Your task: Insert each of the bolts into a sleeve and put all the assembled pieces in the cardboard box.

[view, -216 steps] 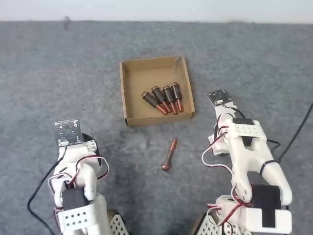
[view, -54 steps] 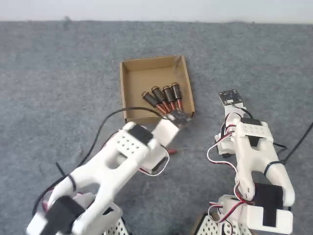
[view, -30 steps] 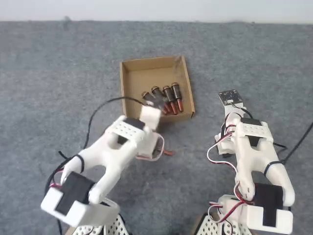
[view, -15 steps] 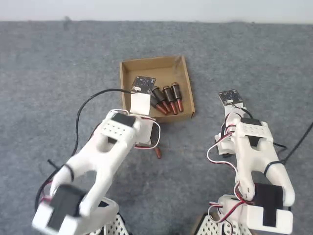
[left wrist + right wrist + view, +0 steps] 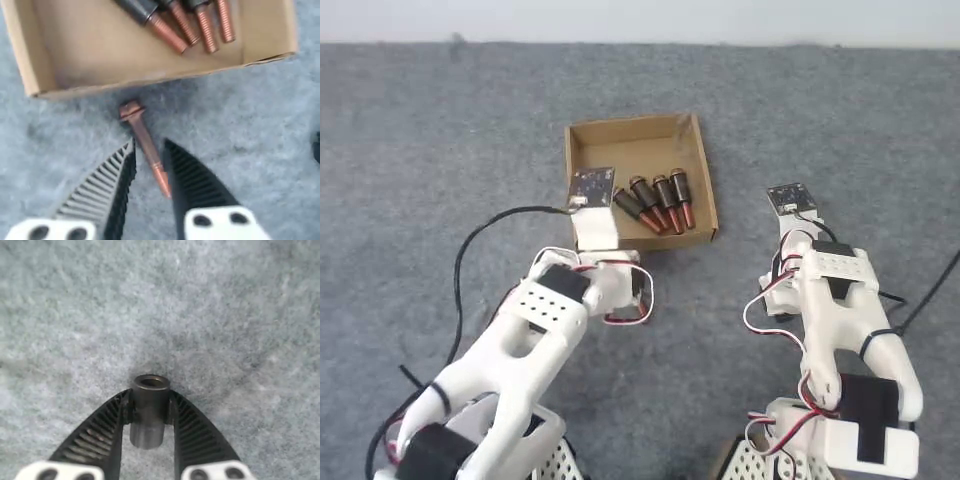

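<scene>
Carpet: a grey carpet [image 5: 440, 150] with a short, fuzzy pile was seen under everything.
Cardboard box: a shallow, square cardboard box [image 5: 630, 155] with low brown walls was placed at the far middle of the carpet.
Assembled pieces: four assembled pieces [image 5: 655, 205] were laid side by side in the right half of the box. Each was formed by a dark round sleeve with a copper-coloured threaded end sticking out of it.
Bolt: one copper-coloured bolt [image 5: 145, 142] with a flanged hexagonal head was laid flat on the carpet, just on the near side of the box's near wall and apart from it, its head turned to the box.
Left gripper: the left gripper [image 5: 149, 150] was held low over the bolt. Its ribbed black fingers were slightly apart, and the shaft was seen between them, not squeezed.
Sleeve: a dark, smooth, hollow sleeve [image 5: 148, 432] was held upright over the carpet, its hole facing up.
Right gripper: the right gripper [image 5: 149, 397] was kept to the right of the box, its fingers clamped on the sleeve.
</scene>
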